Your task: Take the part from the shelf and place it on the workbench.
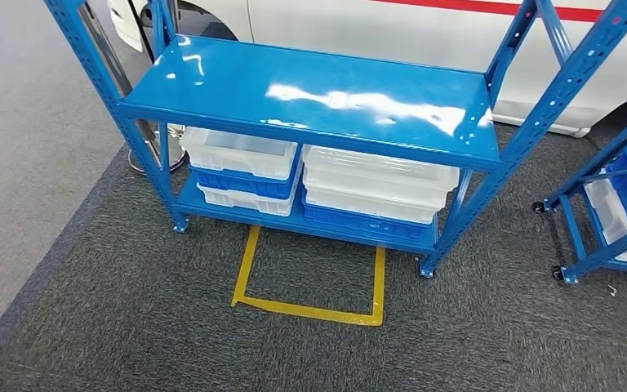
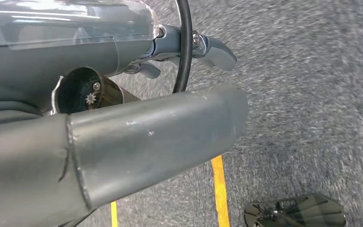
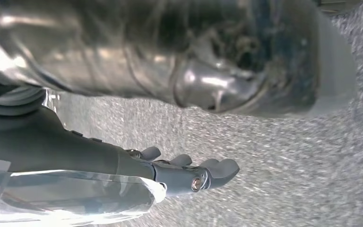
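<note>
A blue metal shelf [image 1: 318,94] stands ahead in the head view, its glossy top board reflecting light. On its lower board sit stacked white and blue bins [image 1: 375,192]; what lies inside them I cannot tell. My left hand [image 2: 189,52] hangs over the grey carpet with its thick thumb [image 2: 160,137] stretched out, and it holds nothing. My right hand [image 3: 189,172] also hangs over the carpet, fingers [image 3: 222,166] straight, with nothing in it.
A yellow tape outline [image 1: 310,306] marks the carpet in front of the shelf. A second blue wheeled rack [image 1: 612,204] with bins stands at the right. A white vehicle [image 1: 424,24] is behind the shelf. Lighter grey floor [image 1: 24,122] lies to the left.
</note>
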`<action>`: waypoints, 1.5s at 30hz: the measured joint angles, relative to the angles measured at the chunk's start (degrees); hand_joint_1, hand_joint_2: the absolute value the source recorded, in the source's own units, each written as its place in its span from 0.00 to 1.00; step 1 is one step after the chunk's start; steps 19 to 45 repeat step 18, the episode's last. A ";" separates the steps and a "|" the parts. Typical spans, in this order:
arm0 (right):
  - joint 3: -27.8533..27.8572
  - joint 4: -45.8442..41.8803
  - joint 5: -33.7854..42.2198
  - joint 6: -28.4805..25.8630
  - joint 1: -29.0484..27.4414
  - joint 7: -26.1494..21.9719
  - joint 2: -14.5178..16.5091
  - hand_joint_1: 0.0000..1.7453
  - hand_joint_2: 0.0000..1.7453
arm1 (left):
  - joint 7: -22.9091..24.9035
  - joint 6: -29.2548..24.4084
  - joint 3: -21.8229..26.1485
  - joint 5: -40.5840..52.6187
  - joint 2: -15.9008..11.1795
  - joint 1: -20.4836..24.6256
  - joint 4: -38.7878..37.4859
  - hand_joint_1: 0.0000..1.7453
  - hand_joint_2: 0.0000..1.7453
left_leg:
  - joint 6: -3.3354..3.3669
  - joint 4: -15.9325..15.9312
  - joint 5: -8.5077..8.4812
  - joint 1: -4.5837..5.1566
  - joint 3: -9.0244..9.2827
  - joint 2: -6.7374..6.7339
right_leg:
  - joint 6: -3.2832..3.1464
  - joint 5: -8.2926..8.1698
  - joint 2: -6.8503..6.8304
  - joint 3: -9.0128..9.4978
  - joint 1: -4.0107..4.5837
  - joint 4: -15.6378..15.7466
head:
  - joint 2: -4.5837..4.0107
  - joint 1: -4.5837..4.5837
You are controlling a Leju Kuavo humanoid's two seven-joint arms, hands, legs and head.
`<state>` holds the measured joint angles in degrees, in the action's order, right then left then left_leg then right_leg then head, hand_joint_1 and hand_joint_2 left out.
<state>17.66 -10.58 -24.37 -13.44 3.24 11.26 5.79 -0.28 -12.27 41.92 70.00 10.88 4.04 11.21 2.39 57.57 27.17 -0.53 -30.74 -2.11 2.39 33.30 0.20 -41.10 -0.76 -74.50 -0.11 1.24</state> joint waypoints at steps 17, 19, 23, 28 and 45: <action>0.07 0.00 -2.39 0.86 0.13 -0.22 0.00 0.00 0.00 | 0.02 0.51 -0.02 0.34 0.01 0.16 0.00 0.00 0.00 | -2.96 12.87 5.28 -0.09 -5.32 1.61 | -3.69 -7.07 0.50 8.25 0.43 15.89 | 0.00 -0.10; 0.07 0.00 -2.39 0.86 0.12 -0.22 0.00 0.00 0.00 | 0.02 0.51 -0.02 0.34 0.00 0.17 0.00 0.00 0.00 | -2.89 11.10 4.04 -0.09 -4.61 1.61 | -3.66 -7.01 0.66 8.27 0.43 15.81 | 0.00 -0.10; 0.07 0.00 -2.39 0.86 0.12 -0.22 0.00 0.00 0.00 | 0.02 0.51 -0.02 0.34 0.00 0.17 0.00 0.00 0.00 | -2.89 11.10 4.04 -0.09 -4.61 1.61 | -3.66 -7.01 0.66 8.27 0.43 15.81 | 0.00 -0.10; 0.07 0.00 -2.39 0.86 0.12 -0.22 0.00 0.00 0.00 | 0.02 0.51 -0.02 0.34 0.00 0.17 0.00 0.00 0.00 | -2.89 11.10 4.04 -0.09 -4.61 1.61 | -3.66 -7.01 0.66 8.27 0.43 15.81 | 0.00 -0.10; 0.07 0.00 -2.39 0.86 0.12 -0.22 0.00 0.00 0.00 | 0.02 0.51 -0.02 0.34 0.00 0.17 0.00 0.00 0.00 | -2.89 11.10 4.04 -0.09 -4.61 1.61 | -3.66 -7.01 0.66 8.27 0.43 15.81 | 0.00 -0.10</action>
